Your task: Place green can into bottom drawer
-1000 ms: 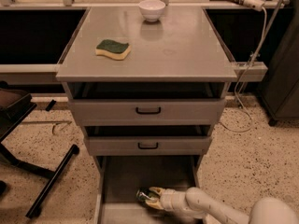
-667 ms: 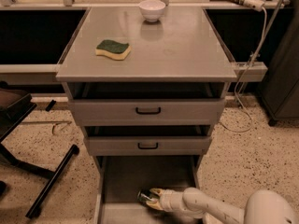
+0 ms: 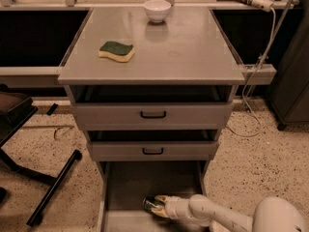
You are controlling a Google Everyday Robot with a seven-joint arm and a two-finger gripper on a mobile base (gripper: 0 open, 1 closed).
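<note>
The bottom drawer (image 3: pixel 125 187) is pulled open below the two upper drawers of the grey cabinet. The green can (image 3: pixel 151 205) lies low inside it, near the front middle of the drawer floor, its shiny end pointing left. My gripper (image 3: pixel 159 206) reaches in from the lower right on a white arm and is opening around the green can. Whether the can rests on the floor or hangs just above it I cannot tell.
A green-topped yellow sponge (image 3: pixel 116 50) and a white bowl (image 3: pixel 157 9) sit on the cabinet top (image 3: pixel 193 57). The two upper drawers (image 3: pixel 153 115) have black handles. A black chair base (image 3: pixel 43 178) stands on the floor at left. A cable (image 3: pixel 253 81) hangs at right.
The arm and can have shifted slightly to the left inside the bottom drawer. The gripper has begun to open. Nothing else has moved.
</note>
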